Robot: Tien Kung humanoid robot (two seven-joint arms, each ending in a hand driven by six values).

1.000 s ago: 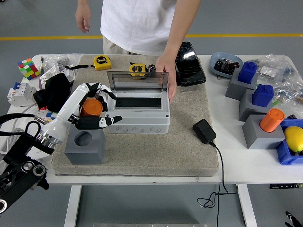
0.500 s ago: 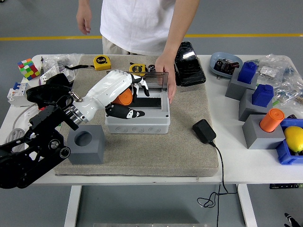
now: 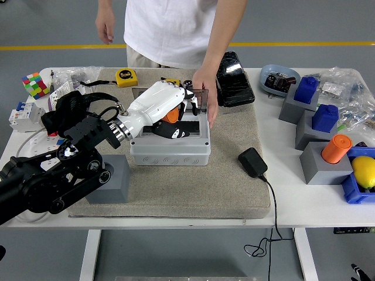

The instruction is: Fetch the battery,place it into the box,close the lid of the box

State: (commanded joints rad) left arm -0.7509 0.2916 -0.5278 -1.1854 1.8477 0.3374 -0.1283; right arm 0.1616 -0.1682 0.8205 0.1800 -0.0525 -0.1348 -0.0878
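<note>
My left hand [image 3: 176,114] is curled around an orange cylindrical battery [image 3: 170,116] and holds it over the open grey box [image 3: 170,151] in the middle of the beige mat. The box's clear lid [image 3: 201,100] stands upright at the back. A person's hand [image 3: 206,93] holds the lid's right edge. The grey holder block [image 3: 115,181] with a round socket is partly hidden behind my left arm. My right arm is out of view except for the fingertips at the bottom right corner.
A black adapter [image 3: 252,162] with a cable lies right of the box. Yellow tape measures [image 3: 126,76], a black case [image 3: 234,79], a Rubik's cube [image 3: 34,85], and grey holders with blue and orange parts [image 3: 326,149] ring the mat.
My left hand has carried the orange battery from beside the grey block up and right to above the box's opening. The person's hand stays on the lid.
</note>
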